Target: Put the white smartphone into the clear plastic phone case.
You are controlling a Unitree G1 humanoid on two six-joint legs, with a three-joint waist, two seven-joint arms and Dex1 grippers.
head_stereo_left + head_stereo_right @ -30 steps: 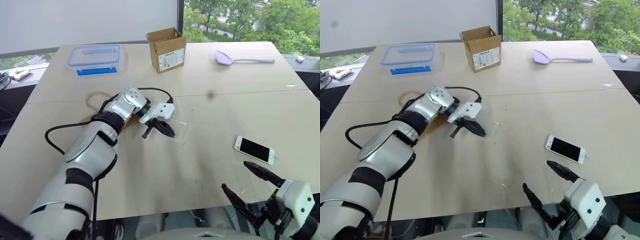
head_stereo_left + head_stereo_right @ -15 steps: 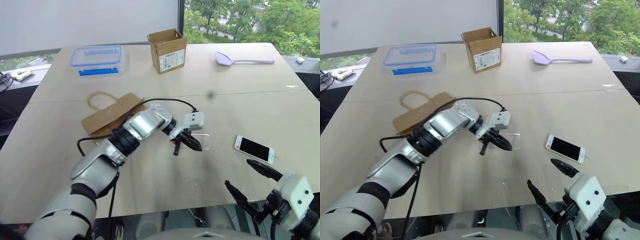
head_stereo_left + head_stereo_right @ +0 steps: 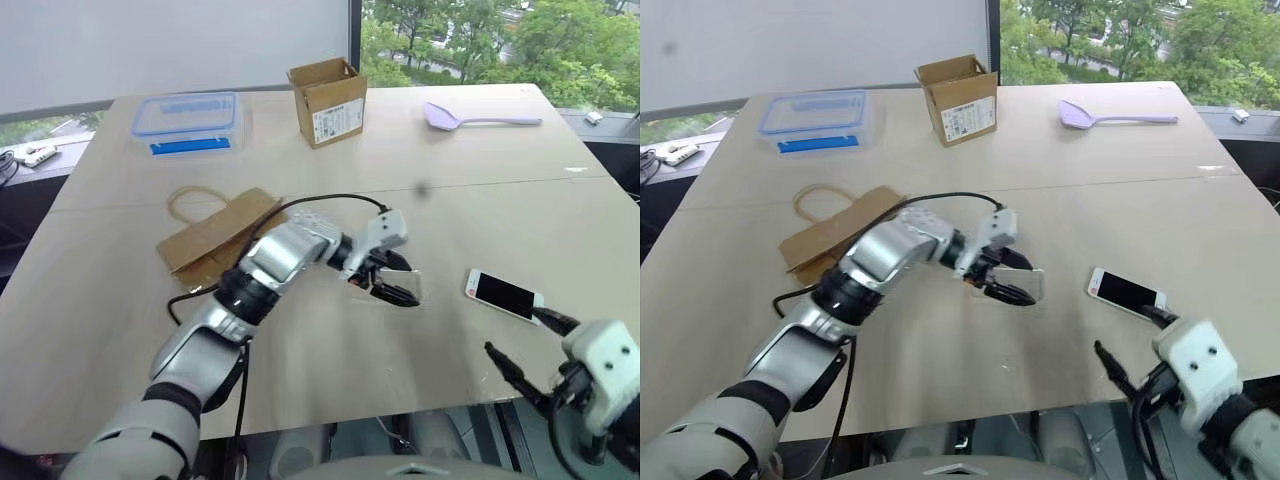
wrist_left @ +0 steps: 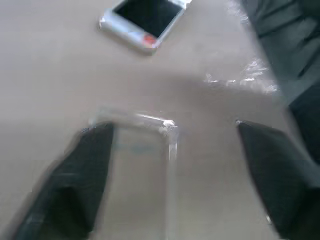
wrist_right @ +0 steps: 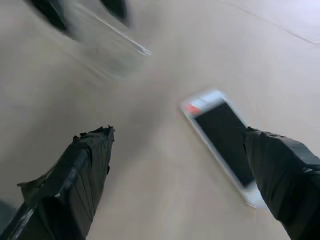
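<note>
Head views: the table (image 3: 300,350) carries one white smartphone (image 3: 504,295), screen up near its right edge, and one clear plastic phone case (image 3: 392,287) just left of it, at the left gripper (image 3: 385,282). That gripper's two black fingers stand apart with the case at them. The right gripper (image 3: 522,348) hangs off the table's near right corner, its two fingers spread, nothing between them. Also there: one blue-lidded clear food box (image 3: 187,113), one open cardboard box (image 3: 327,100) with a white printed label too small to read, one lilac spatula (image 3: 478,118), one flat brown paper bag (image 3: 212,238) with a handle.

Left wrist view: two fingers wide apart; the case lies against one finger, the phone beyond it.

Right wrist view: two spread fingers with the phone by one, apart from the case.
</note>
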